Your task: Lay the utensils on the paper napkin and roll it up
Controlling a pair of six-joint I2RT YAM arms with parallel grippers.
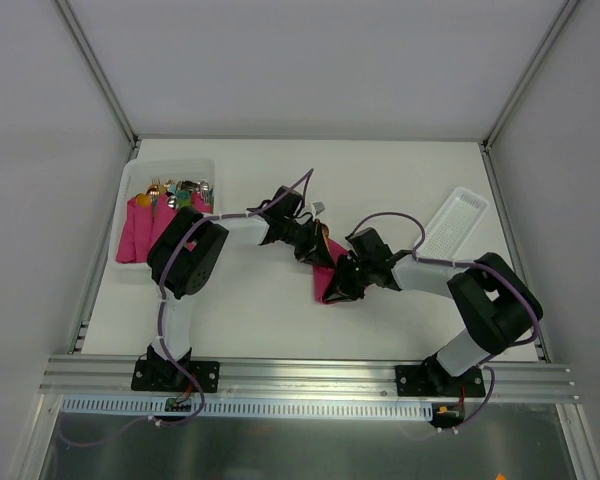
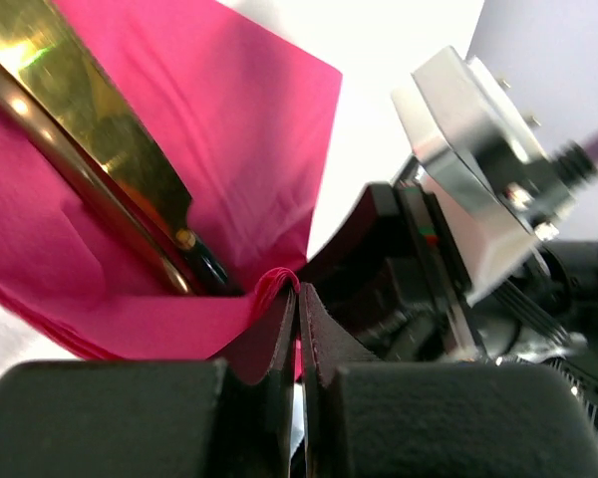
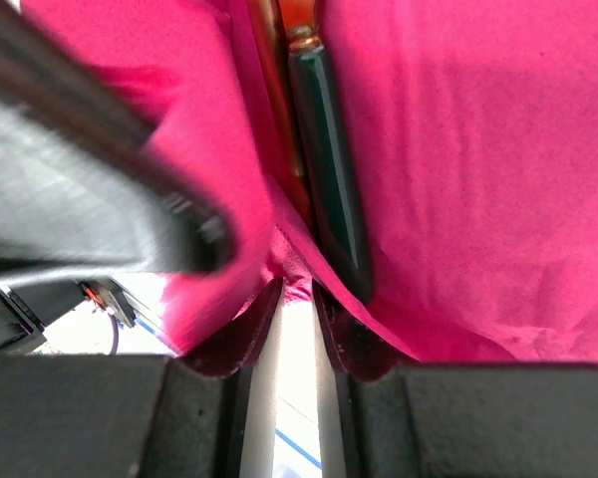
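Observation:
The magenta paper napkin [image 1: 327, 283] lies at the table's middle, folded up around the gold utensils [image 1: 323, 243]. My left gripper [image 1: 314, 247] and right gripper [image 1: 346, 277] meet over it. In the left wrist view the left gripper [image 2: 298, 291] is shut on a folded napkin edge [image 2: 179, 329], with the gold utensils [image 2: 90, 139] lying in the fold. In the right wrist view the right gripper [image 3: 297, 291] pinches a napkin fold [image 3: 458, 179] at its tips, just below a dark-handled utensil [image 3: 329, 179]. Most of the utensils are hidden by napkin and arms.
A clear bin [image 1: 132, 180] at the back left holds pink napkin bundles with mixed cutlery [image 1: 180, 190]. A white tray [image 1: 455, 222] lies at the right. The other arm's gripper body [image 2: 468, 179] is close beside the left fingers. Grey walls surround the table.

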